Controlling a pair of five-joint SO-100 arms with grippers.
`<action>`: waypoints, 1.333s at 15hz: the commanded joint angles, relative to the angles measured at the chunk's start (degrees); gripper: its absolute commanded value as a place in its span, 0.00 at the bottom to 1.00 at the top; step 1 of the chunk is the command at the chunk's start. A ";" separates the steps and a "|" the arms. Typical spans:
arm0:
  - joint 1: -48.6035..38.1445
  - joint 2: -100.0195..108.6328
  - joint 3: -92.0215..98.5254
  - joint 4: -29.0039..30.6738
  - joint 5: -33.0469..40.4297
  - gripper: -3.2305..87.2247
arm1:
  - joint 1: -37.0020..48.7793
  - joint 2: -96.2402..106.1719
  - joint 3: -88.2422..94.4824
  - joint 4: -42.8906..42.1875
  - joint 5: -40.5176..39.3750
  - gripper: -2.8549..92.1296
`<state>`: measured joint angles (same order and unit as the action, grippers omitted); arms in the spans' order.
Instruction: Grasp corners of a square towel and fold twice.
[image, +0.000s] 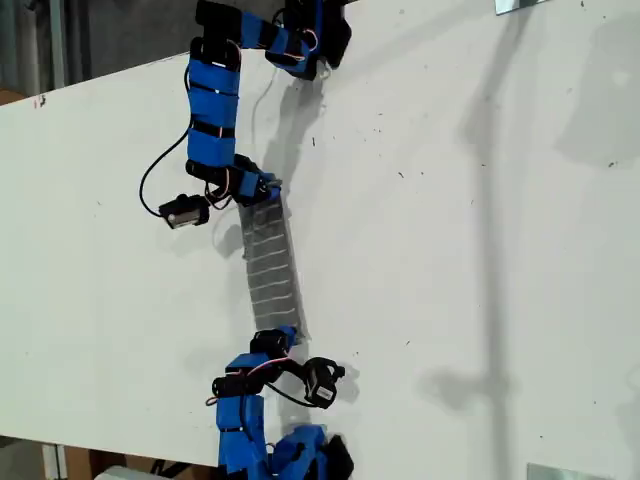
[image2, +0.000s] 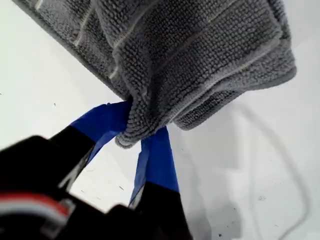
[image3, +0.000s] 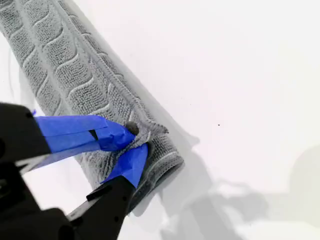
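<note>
Pinching bunched cloth in pressed jaws at each end, my first gripper (image2: 137, 135) and my second gripper (image3: 135, 142) hold the towel (image: 272, 265) as a narrow strip on the white desk (image: 480, 250) — long axis running arm to arm — and a thin bite could slip free.

The towel (image2: 200, 55) is showing as soft dark grey looped terry cloth, matt and nubbly, with thin pale raised stripes and a smoother stitched hem running along its edge. My first gripper (image2: 137, 131) and my second gripper (image3: 134, 139) are presenting fingers wrapped in matt blue tape, slightly creased, over black hard plastic bodies that are catching a faint sheen. The table (image: 480, 250) is reading as a smooth white surface, near matt, with a few small dark specks, and is taking soft shadows without glare.
</note>
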<state>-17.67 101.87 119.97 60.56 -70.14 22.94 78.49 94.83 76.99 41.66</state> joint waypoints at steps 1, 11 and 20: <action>-1.23 0.09 -0.09 -0.62 0.53 0.03 | 2.46 0.00 0.26 -1.05 0.00 0.03; -4.04 3.60 -2.72 4.48 2.64 0.29 | 5.19 2.11 -3.34 3.87 -1.93 0.49; -11.34 26.19 16.08 2.64 3.16 0.26 | 16.08 -2.11 -6.06 3.69 -5.45 0.43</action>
<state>-25.66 124.45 132.89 65.48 -67.50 36.47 77.08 92.46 81.74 37.62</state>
